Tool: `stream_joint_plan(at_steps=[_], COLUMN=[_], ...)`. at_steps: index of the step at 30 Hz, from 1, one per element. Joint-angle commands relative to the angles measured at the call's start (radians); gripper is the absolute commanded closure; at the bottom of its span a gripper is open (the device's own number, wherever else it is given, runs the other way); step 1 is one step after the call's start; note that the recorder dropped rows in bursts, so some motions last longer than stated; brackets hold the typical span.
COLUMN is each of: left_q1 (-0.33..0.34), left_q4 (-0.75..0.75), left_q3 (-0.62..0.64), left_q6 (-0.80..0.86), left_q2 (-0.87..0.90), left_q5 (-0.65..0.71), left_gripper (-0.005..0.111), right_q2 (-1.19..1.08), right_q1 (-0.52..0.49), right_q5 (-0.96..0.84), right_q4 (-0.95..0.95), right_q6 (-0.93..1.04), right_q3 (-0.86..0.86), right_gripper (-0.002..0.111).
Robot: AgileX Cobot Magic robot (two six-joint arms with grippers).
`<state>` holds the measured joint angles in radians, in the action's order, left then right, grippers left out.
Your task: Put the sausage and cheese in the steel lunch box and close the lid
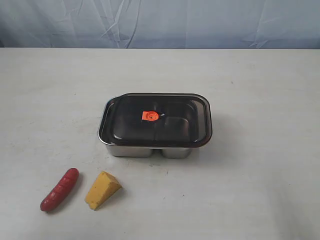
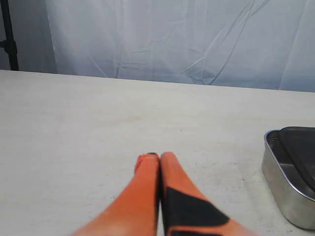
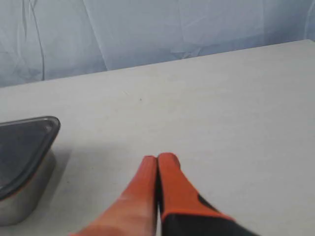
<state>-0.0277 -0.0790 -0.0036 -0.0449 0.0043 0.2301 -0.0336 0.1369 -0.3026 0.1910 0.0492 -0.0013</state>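
Observation:
The steel lunch box (image 1: 131, 150) sits mid-table with the dark lid (image 1: 175, 127) lying on top, slightly askew, its orange valve tab (image 1: 150, 116) at the centre. In front of it to the left lie the red sausage (image 1: 60, 189) and the yellow cheese (image 1: 102, 190) wedge, side by side on the table. Neither arm shows in the exterior view. My left gripper (image 2: 159, 156) is shut and empty over bare table, with the box corner (image 2: 288, 191) off to one side. My right gripper (image 3: 157, 158) is shut and empty too, with the lid's corner (image 3: 24, 147) to its side.
The pale table (image 1: 260, 190) spreads widely around the box on all sides. A wrinkled blue-grey cloth backdrop (image 1: 160, 22) hangs behind the far edge. A dark stand pole (image 2: 7, 34) shows at the backdrop's edge in the left wrist view.

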Motion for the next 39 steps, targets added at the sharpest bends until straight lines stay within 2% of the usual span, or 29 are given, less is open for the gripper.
stream_joint_plan(at_steps=[1, 5, 7, 12, 14, 16, 21, 22, 25, 28, 29, 31, 32, 34, 35, 37, 39], left_q1=[-0.006, -0.006, -0.006, -0.006, -0.006, -0.006, -0.006, -0.006, -0.006, -0.006, -0.006, -0.006, -0.006, -0.006, -0.006, -0.006, -0.006], left_q4=[-0.007, -0.007, -0.007, -0.007, -0.007, -0.007, -0.007, -0.007, -0.007, -0.007, -0.007, -0.007, -0.007, -0.007, -0.007, -0.007, -0.007], left_q3=[0.004, 0.004, 0.004, 0.004, 0.004, 0.004, 0.004, 0.004, 0.004, 0.004, 0.004, 0.004, 0.004, 0.004, 0.004, 0.004, 0.004], left_q6=[-0.001, -0.001, -0.001, -0.001, -0.001, -0.001, -0.001, -0.001, -0.001, -0.001, -0.001, -0.001, -0.001, -0.001, -0.001, -0.001, -0.001], left_q2=[-0.004, -0.004, -0.004, -0.004, -0.004, -0.004, -0.004, -0.004, -0.004, -0.004, -0.004, -0.004, -0.004, -0.004, -0.004, -0.004, -0.004], left_q5=[0.002, 0.002, 0.002, 0.002, 0.002, 0.002, 0.002, 0.002, 0.002, 0.002, 0.002, 0.002, 0.002, 0.002, 0.002, 0.002, 0.002], left_gripper=[0.107, 0.107, 0.107, 0.107, 0.107, 0.107, 0.107, 0.107, 0.107, 0.107, 0.107, 0.107, 0.107, 0.107, 0.107, 0.107, 0.107], right_q2=[0.005, 0.005, 0.005, 0.005, 0.005, 0.005, -0.012, -0.064, -0.281, -0.658, -0.721, -1.008, -1.080, -1.280, -1.390, -1.531, -1.670], right_q1=[0.003, 0.003, 0.003, 0.003, 0.003, 0.003, 0.003, 0.003, 0.003, 0.003, 0.003, 0.003, 0.003, 0.003, 0.003, 0.003, 0.003], right_q5=[0.049, 0.052, 0.208, 0.529, 0.577, 0.580, 0.420, 0.316, 0.174, -0.028, -0.059, -0.167, -0.199, -0.299, -0.345, -0.412, -0.498], right_q4=[0.089, 0.075, 0.035, 0.442, 0.563, 0.605, 0.427, 0.379, 0.282, 0.293, 0.324, 0.552, 0.650, 0.845, 0.919, 0.940, 0.938], right_q6=[0.000, 0.007, 0.001, -0.061, -0.118, -0.198, -0.357, -0.357, -0.304, -0.049, 0.012, 0.351, 0.461, 0.670, 0.738, 0.765, 0.767], right_q3=[0.001, 0.001, 0.001, 0.001, 0.001, 0.001, -0.037, -0.109, -0.268, -0.524, -0.572, -0.712, -0.745, -0.831, -0.874, -0.943, -0.998], right_gripper=[0.108, 0.108, 0.108, 0.108, 0.108, 0.108, 0.109, 0.109, 0.109, 0.109, 0.109, 0.109, 0.108, 0.093, 0.081, 0.059, 0.051])
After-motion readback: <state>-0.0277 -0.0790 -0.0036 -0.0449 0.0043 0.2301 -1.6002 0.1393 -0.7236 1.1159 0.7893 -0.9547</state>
